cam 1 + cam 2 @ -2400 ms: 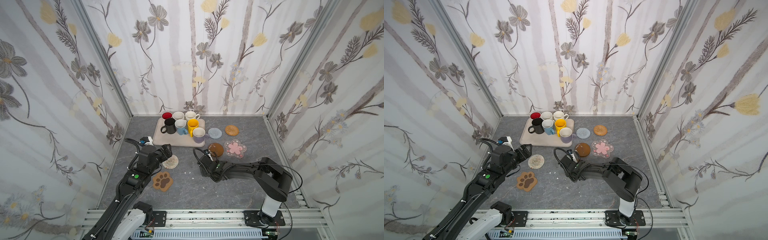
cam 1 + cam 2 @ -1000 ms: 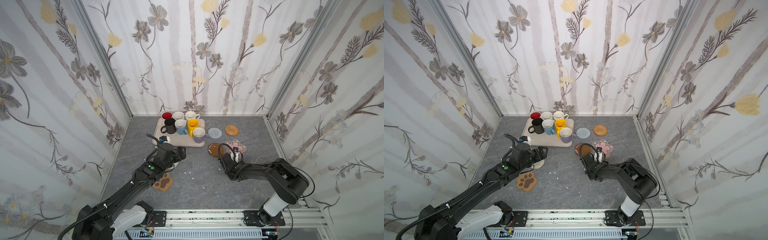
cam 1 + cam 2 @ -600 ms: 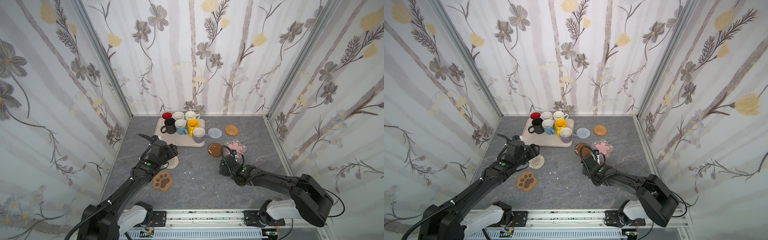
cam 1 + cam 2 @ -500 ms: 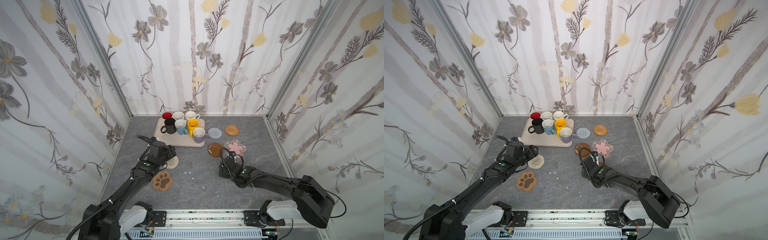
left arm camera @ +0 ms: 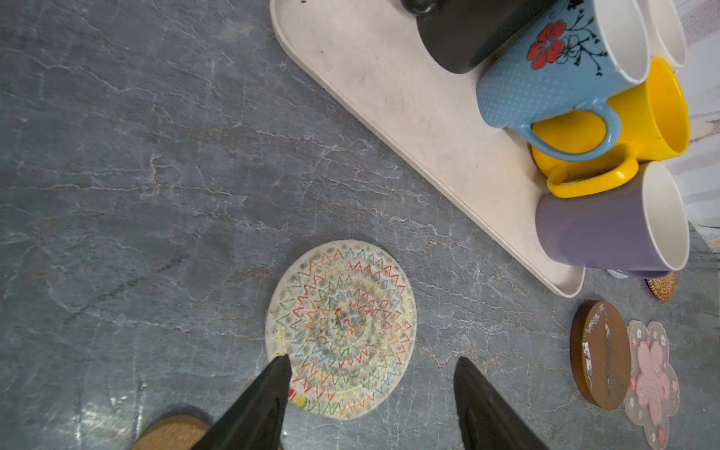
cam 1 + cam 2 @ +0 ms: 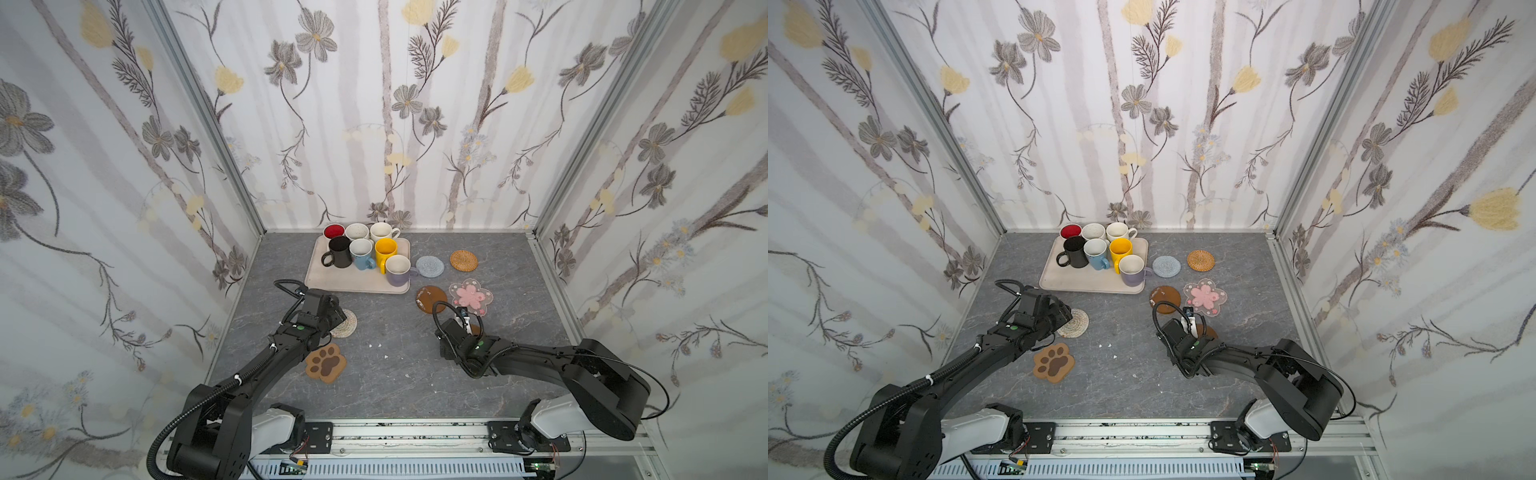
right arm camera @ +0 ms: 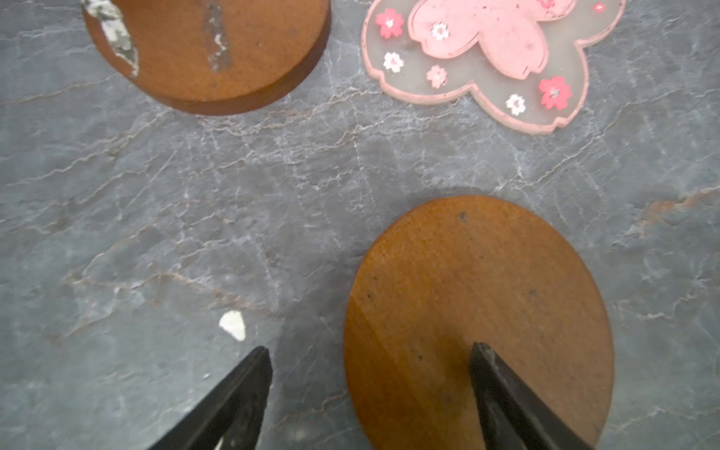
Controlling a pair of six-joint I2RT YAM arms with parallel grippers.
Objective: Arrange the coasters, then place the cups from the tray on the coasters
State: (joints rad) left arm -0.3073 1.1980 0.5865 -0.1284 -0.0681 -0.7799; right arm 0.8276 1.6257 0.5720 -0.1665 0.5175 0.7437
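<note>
Arranging the coasters seems nearly finished, and no cup has been moved yet. All seven mugs, the yellow mug (image 6: pixel 385 249) among them, stand crowded on the beige tray (image 6: pixel 332 283) at the back of the table (image 6: pixel 395 374). The coasters lie singly, spread over the table. The left end effector (image 5: pixel 372 360), jaws apart and empty, hangs over the whitish spiral coaster (image 5: pixel 341 329). The right end effector (image 7: pixel 370 348), also apart and empty, straddles the edge of an amber-brown disc (image 7: pixel 479 311) near the pink-flower coaster (image 7: pixel 495 50).

tray (image 6: pixel 357 289) set at rear of table (image 6: pixel 395 386), left of centre, cups (image 6: pixel 360 249) held on it | crochet coaster (image 6: pixel 429 266) laid just right of tray, rattan coaster (image 6: pixel 464 260) right of that | disc coaster (image 6: pixel 431 297) and flower coaster (image 6: pixel 472 296) laid side by side before them | second disc coaster (image 7: pixel 475 296) laid nearer still | spiral coaster (image 6: pixel 348 325) placed before tray's left end, paw-print coaster (image 6: pixel 326 363) before it
</note>
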